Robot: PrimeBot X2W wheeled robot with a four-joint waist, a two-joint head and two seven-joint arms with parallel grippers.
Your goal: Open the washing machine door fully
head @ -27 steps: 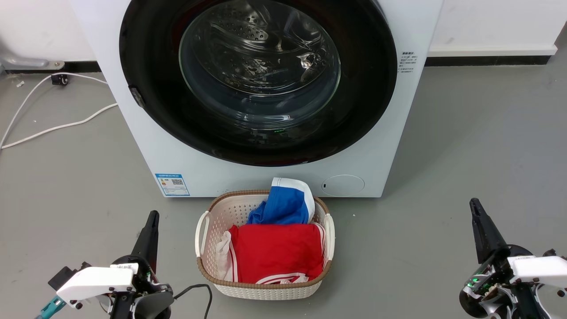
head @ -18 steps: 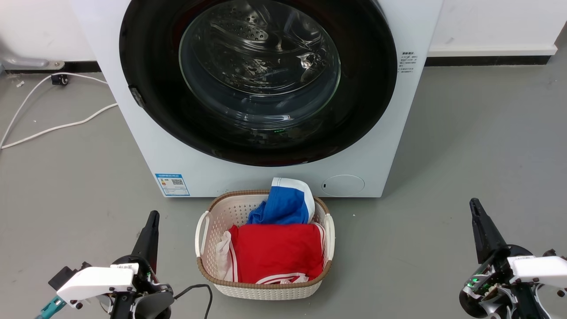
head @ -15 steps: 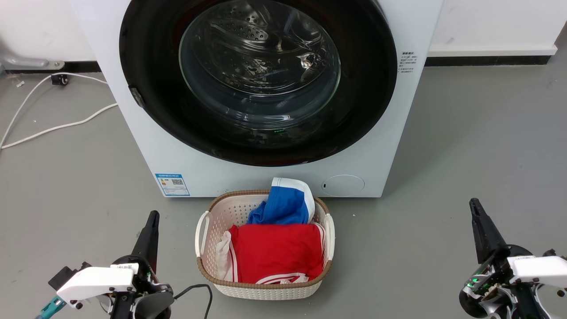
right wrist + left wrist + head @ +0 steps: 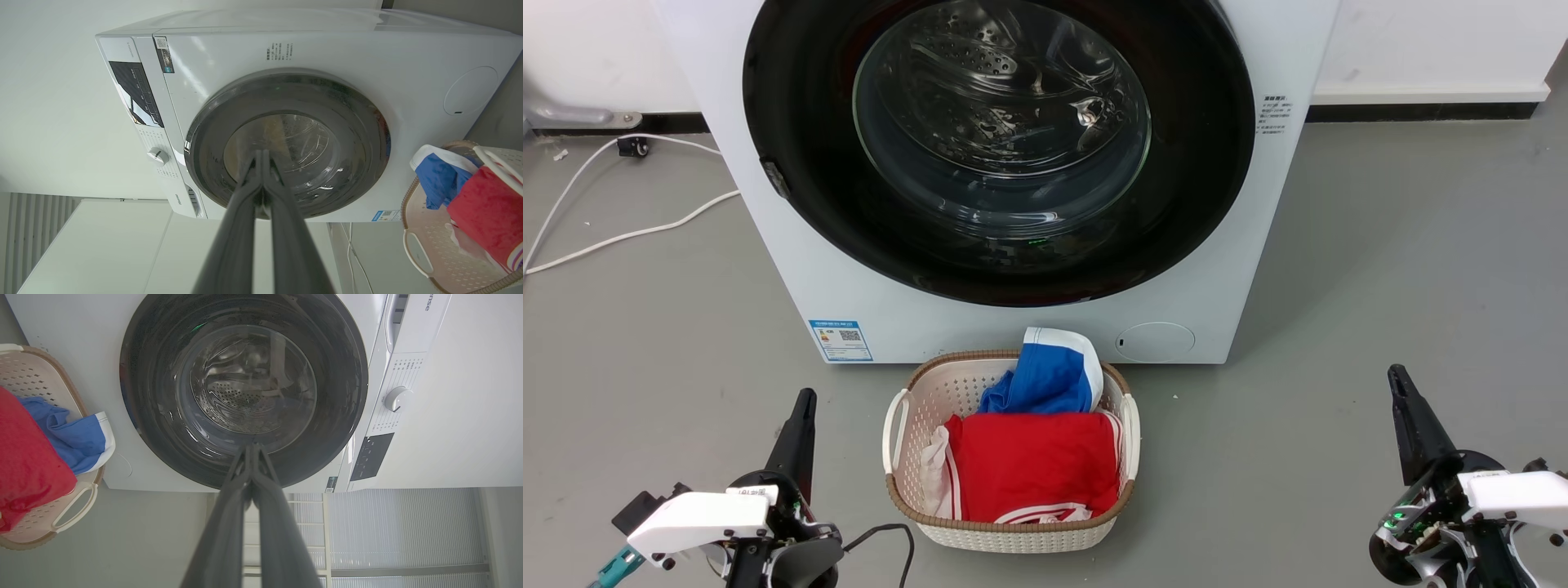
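Observation:
The white washing machine (image 4: pixel 849 294) stands ahead on the grey floor. Its round glossy black washing machine door (image 4: pixel 1192 188) with a clear glass bowl lies closed flat against the front. The same door appears in the left wrist view (image 4: pixel 347 367) and the right wrist view (image 4: pixel 367 134). My left gripper (image 4: pixel 805 398) hangs low at the lower left, shut and holding nothing, well short of the machine. My right gripper (image 4: pixel 1396 376) sits at the lower right, also shut and holding nothing. In each wrist view the fingertips meet: left gripper (image 4: pixel 253 446), right gripper (image 4: pixel 261 152).
A white woven-look laundry basket (image 4: pixel 903 433) with red and blue clothes stands on the floor right before the machine, between my grippers. White cables (image 4: pixel 621 237) trail across the floor at the left. A blue label sticker (image 4: pixel 840 340) and a round filter cover (image 4: pixel 1156 341) sit low on the front.

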